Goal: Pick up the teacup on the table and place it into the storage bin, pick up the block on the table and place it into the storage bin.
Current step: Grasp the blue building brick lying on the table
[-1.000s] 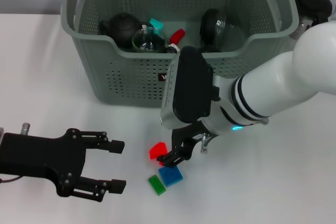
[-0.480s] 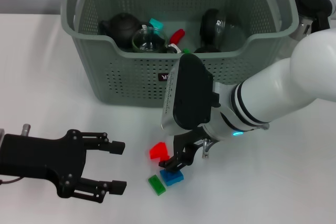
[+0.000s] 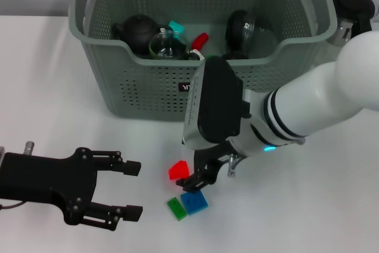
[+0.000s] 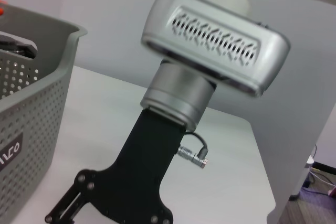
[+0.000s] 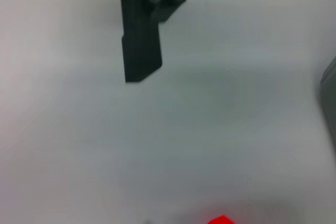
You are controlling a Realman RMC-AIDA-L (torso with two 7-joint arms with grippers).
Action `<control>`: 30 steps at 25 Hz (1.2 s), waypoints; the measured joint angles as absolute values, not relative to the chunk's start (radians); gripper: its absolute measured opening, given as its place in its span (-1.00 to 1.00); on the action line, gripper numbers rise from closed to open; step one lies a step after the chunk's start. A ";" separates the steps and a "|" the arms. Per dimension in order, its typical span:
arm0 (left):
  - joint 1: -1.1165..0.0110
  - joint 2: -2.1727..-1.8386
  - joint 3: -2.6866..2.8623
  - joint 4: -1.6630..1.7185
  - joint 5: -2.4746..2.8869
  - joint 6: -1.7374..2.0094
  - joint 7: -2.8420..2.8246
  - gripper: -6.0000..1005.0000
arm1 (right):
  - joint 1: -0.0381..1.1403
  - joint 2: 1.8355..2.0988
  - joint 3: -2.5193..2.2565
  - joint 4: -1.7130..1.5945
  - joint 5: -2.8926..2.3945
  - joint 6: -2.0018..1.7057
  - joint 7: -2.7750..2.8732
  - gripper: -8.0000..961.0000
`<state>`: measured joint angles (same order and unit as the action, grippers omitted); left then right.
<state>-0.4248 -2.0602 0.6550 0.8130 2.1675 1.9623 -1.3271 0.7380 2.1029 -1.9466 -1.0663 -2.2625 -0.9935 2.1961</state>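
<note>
We make out only partial white letters, maybe "ICO", on the storage bin's black label.

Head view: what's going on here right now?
The right end effector is low over the table among three small blocks: red block, blue block, green block. None is lifted yet. The left end effector waits open near the table's front. The storage bin behind already holds teaware.

White right arm — black gripper, perhaps screwed.
</note>
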 joint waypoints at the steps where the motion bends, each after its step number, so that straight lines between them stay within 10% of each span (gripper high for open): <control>1: -0.425 -2.060 0.655 0.813 2.168 1.962 -1.328 0.61 | 0.730 2.102 -1.942 -1.083 -2.263 -0.996 2.194 0.83; 30: -0.427 -2.069 0.618 0.800 2.165 1.959 -1.328 0.61 | 0.825 2.108 -1.837 -1.156 -2.388 -1.471 2.199 0.83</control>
<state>-0.4274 -2.0688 0.6183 0.7999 2.1651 1.9586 -1.3279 0.8255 2.1080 -1.8372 -1.1555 -2.3877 -1.4708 2.1986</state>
